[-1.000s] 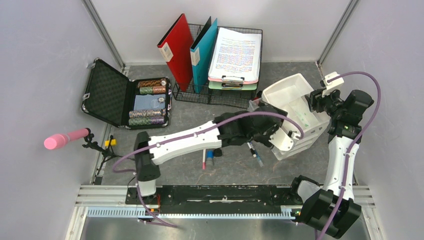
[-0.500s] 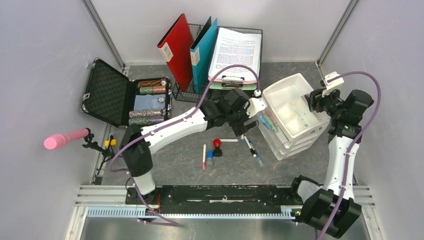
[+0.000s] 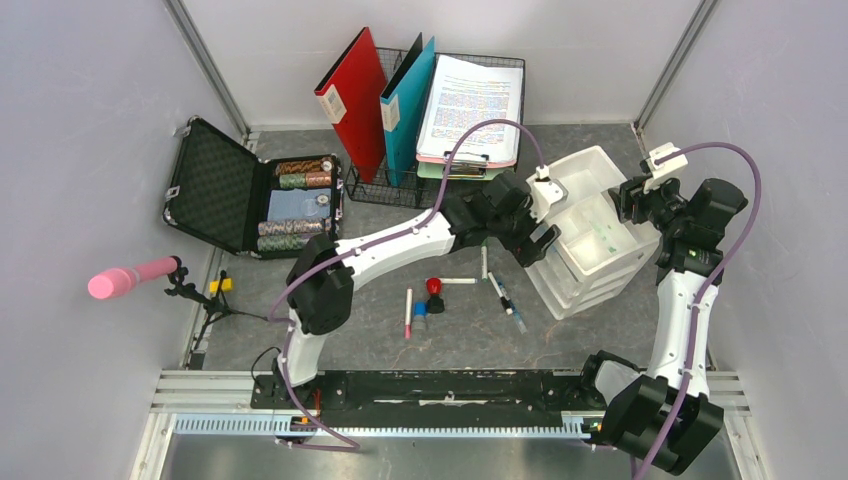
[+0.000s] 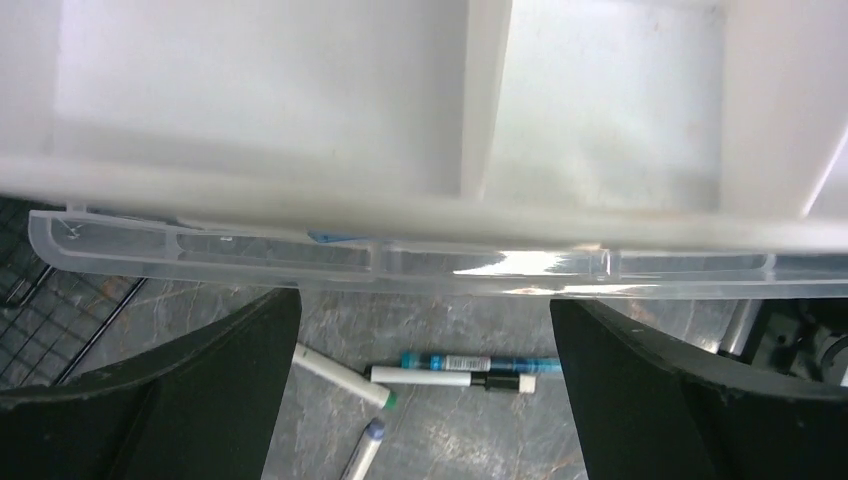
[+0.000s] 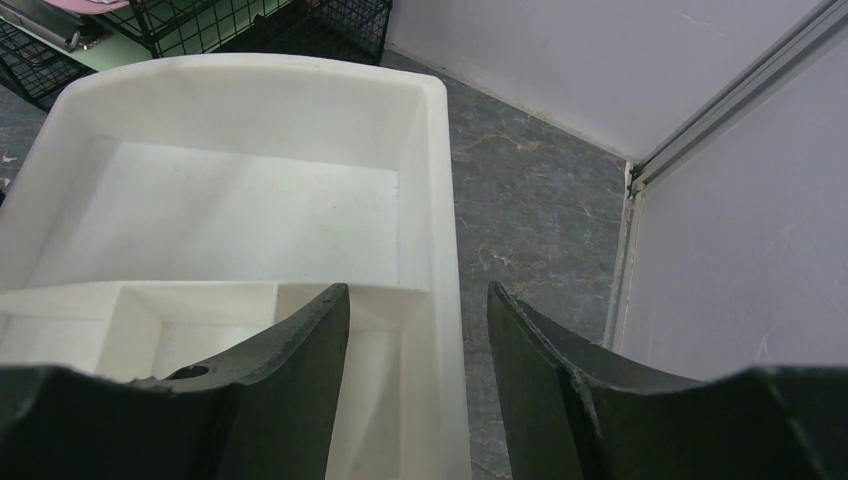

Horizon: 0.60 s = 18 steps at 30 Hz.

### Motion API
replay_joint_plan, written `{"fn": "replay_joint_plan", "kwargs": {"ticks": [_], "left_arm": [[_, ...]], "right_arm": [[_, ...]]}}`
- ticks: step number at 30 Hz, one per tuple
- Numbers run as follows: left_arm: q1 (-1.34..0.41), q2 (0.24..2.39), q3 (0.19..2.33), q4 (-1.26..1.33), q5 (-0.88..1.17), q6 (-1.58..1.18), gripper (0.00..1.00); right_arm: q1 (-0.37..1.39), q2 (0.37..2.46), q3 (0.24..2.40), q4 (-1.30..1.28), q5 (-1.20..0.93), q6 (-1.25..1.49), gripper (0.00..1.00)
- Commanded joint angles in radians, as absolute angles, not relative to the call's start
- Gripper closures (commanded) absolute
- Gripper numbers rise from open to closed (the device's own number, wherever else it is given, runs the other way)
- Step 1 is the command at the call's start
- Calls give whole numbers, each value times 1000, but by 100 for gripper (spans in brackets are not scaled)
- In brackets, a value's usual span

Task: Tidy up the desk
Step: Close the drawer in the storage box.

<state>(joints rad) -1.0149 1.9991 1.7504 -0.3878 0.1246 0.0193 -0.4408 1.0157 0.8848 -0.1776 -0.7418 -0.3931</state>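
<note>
1. The desk [image 3: 350,345] is lying beneath both arms. The left gripper [image 3: 540,232] is hanging over its 2 o'clock part, jaws spread wide and holding nothing.
2. That gripper is sitting at the 9 o'clock side of the white drawer unit [image 3: 600,255]. Loose pens [image 3: 503,297] are lying on the desk at its 7 o'clock.
3. The right gripper [image 3: 628,195] is reaching the unit's top tray [image 3: 575,175] from 3 o'clock.
4. Only the right wrist camera is showing its fingers [image 5: 300,370] straddling the tray's side wall. They are not pinching it.
5. Only the left wrist camera is showing a clear drawer edge [image 4: 400,265] close ahead at 12 o'clock, with the pens lying at 6 o'clock.
</note>
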Motion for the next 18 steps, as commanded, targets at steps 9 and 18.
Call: {"fn": "replay_joint_plan", "kwargs": {"ticks": [9,18], "left_arm": [[-1015,2039,1844,-268,208,-100,0],[-997,1876,1665,-307,112,-3,0]], "right_arm": [[-425,1088,799,-394,-733,-448,40],[-425,1101,807,-394,-732,-451,40]]}}
